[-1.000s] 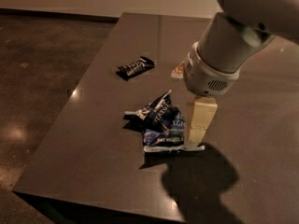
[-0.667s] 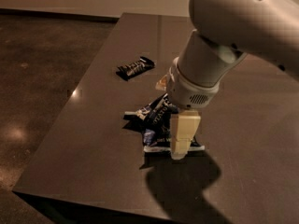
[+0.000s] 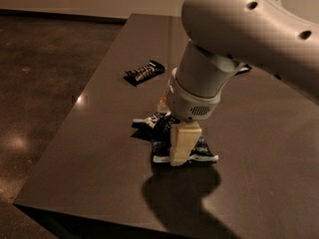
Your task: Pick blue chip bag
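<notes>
The blue chip bag [image 3: 158, 129] lies crumpled on the dark table [image 3: 99, 158], near its front left part. It is dark blue with white lettering and white edges. My gripper [image 3: 179, 154] points straight down onto the middle of the bag, and its cream-coloured end reaches the bag's surface. The big white arm and wrist [image 3: 199, 83] stand over the bag and hide its far half. Parts of the bag stick out to the left and right of the gripper.
A small black bar wrapper [image 3: 144, 72] lies on the table behind and left of the bag. A bit of another dark packet [image 3: 244, 68] peeks out behind the arm. The table's left edge and front edge are near; brown floor [image 3: 45, 83] lies to the left.
The arm has swung left and down, from beside the bag's right edge to straight over its middle. The bag and the black wrapper lie where they were.
</notes>
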Controlling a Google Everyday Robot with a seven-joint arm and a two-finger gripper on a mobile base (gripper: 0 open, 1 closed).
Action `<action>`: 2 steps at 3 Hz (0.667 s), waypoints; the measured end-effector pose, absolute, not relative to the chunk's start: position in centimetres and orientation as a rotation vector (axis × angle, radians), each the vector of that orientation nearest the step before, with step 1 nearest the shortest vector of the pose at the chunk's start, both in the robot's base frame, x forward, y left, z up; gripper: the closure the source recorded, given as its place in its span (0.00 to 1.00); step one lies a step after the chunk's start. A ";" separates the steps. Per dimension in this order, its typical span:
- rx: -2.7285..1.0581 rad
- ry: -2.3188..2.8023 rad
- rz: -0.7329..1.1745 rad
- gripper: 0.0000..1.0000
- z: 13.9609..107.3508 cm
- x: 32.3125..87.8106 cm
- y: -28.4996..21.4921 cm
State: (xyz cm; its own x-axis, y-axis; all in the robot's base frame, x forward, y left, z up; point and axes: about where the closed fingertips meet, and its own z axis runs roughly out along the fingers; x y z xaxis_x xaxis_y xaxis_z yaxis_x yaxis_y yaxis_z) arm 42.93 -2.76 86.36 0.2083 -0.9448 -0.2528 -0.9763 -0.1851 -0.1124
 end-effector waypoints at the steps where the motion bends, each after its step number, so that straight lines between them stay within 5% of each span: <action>1: -2.214 1.834 0.191 0.49 87.3 43.3 -3.1; 2: -2.169 1.834 0.193 0.72 89.2 44.3 -3.7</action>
